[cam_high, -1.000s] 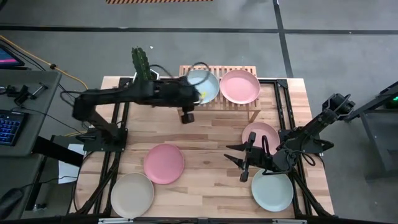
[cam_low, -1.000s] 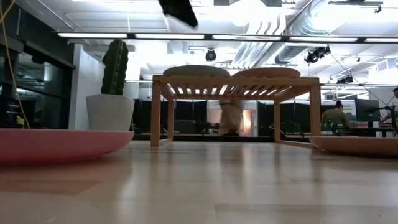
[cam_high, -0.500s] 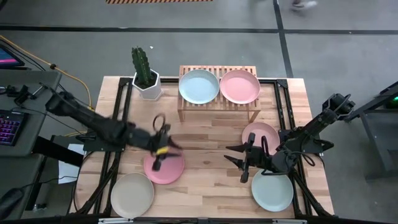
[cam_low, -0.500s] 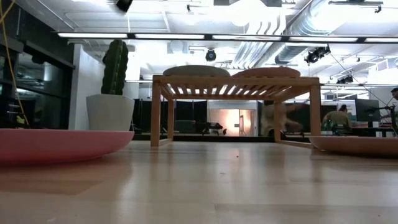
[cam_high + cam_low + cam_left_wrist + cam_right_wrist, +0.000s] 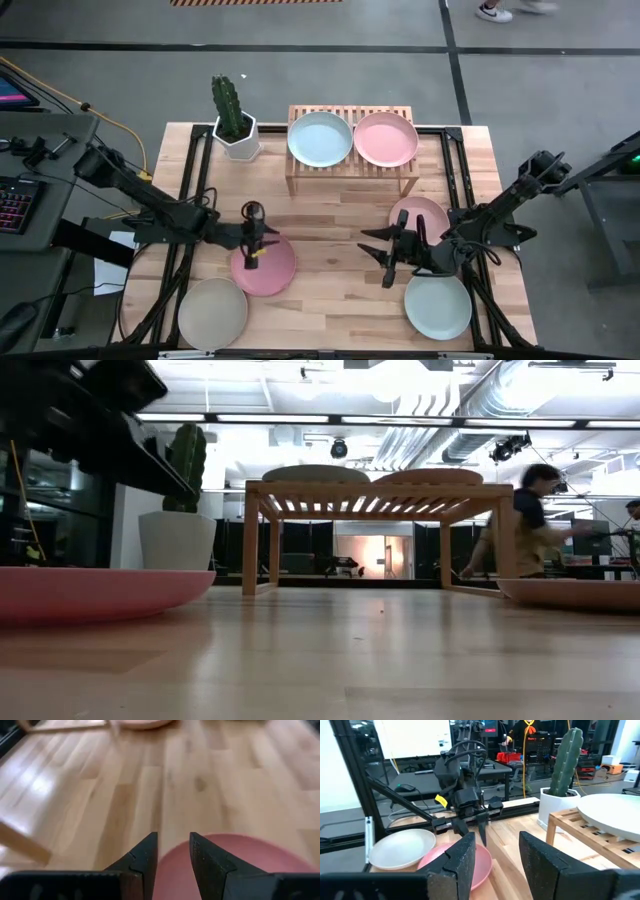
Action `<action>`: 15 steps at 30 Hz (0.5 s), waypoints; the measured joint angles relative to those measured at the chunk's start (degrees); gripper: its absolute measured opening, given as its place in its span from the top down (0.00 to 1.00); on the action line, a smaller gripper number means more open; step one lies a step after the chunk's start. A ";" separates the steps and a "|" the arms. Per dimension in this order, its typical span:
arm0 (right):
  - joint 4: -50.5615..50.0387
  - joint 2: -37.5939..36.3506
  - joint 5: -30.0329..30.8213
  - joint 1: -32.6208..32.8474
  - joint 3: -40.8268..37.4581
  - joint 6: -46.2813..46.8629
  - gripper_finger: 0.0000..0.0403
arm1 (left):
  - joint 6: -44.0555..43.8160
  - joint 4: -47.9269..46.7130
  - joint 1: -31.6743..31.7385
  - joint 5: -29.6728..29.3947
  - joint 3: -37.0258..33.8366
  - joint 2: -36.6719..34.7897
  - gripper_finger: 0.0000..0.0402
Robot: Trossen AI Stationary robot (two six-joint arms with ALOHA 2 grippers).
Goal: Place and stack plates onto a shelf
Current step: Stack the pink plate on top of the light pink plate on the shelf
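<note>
The left gripper point(image 5: 256, 240) hangs open over the far-left part of a pink plate point(image 5: 265, 265); in its wrist view the two fingers point(image 5: 173, 847) stand above that plate's rim point(image 5: 235, 865). The right wrist view shows the left gripper point(image 5: 472, 834) pointing down at the plate point(image 5: 470, 865). My right gripper point(image 5: 385, 258) waits open between a second pink plate point(image 5: 420, 213) and the pale green plate point(image 5: 437, 306). On the wooden shelf point(image 5: 350, 178) lie the pale blue plate point(image 5: 320, 138) and a third pink plate point(image 5: 386, 138). The beige plate point(image 5: 212, 313) rests flat near the table's near-left corner.
A cactus in a white pot point(image 5: 232, 125) stands left of the shelf. Black frame rails point(image 5: 190, 200) run along both table sides. Bare wood lies in the table's middle point(image 5: 335, 230). In the low view a person point(image 5: 530, 525) moves in the room behind the shelf point(image 5: 375, 490).
The left arm has swung away from the shelf, toward the table's near and left edges, and come down over the pink plate; it now fills the upper left of the low view. The pale blue plate stays on the shelf. A person has walked through the background.
</note>
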 joint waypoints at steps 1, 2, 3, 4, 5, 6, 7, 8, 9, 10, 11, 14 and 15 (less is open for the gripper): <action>-0.29 -0.01 0.00 -0.28 0.00 0.00 0.65 | -0.04 -0.53 1.06 0.12 0.00 0.02 0.75; -0.65 0.00 0.00 -0.48 0.00 0.15 0.65 | -0.41 -0.88 2.14 0.58 -0.02 0.02 0.75; -1.11 -0.02 0.00 -0.72 0.00 0.37 0.65 | -0.82 -1.38 3.18 1.44 0.00 0.00 0.75; -1.59 -0.02 -0.01 -0.91 0.00 0.72 0.65 | -1.03 -2.11 4.19 3.10 0.00 0.00 0.75; -1.95 -0.01 -0.02 -1.13 0.00 1.28 0.65 | -1.25 -2.82 5.06 4.91 -0.01 0.02 0.74; -2.23 -0.01 -0.02 -1.28 0.00 1.50 0.65 | -1.49 -3.22 5.83 6.63 -0.02 0.02 0.74; -2.40 -0.02 -0.02 -1.45 0.00 1.51 0.65 | -1.47 -3.46 6.46 8.08 -0.02 0.02 0.73; -2.44 0.00 -0.06 -1.53 0.00 1.49 0.65 | -1.28 -3.92 7.01 9.13 -0.02 0.02 0.71; -2.48 -0.02 -0.22 -1.53 0.00 1.49 0.65 | -1.02 -4.72 7.47 9.80 -0.02 0.02 0.70; -2.48 -0.02 -0.39 -1.53 0.00 1.49 0.65 | -1.02 -5.72 8.01 10.27 -0.02 0.02 0.68; -2.48 -0.01 -0.44 -1.51 0.00 1.49 0.65 | -1.02 -6.67 8.58 10.68 -0.02 0.11 0.66; -2.48 0.00 -0.48 -1.49 0.00 1.49 0.65 | -1.06 -8.97 10.10 12.22 -0.02 1.27 0.59; -2.48 -0.01 -0.66 -1.51 0.00 1.49 0.65 | -1.05 -8.94 10.60 13.38 -0.02 1.91 0.57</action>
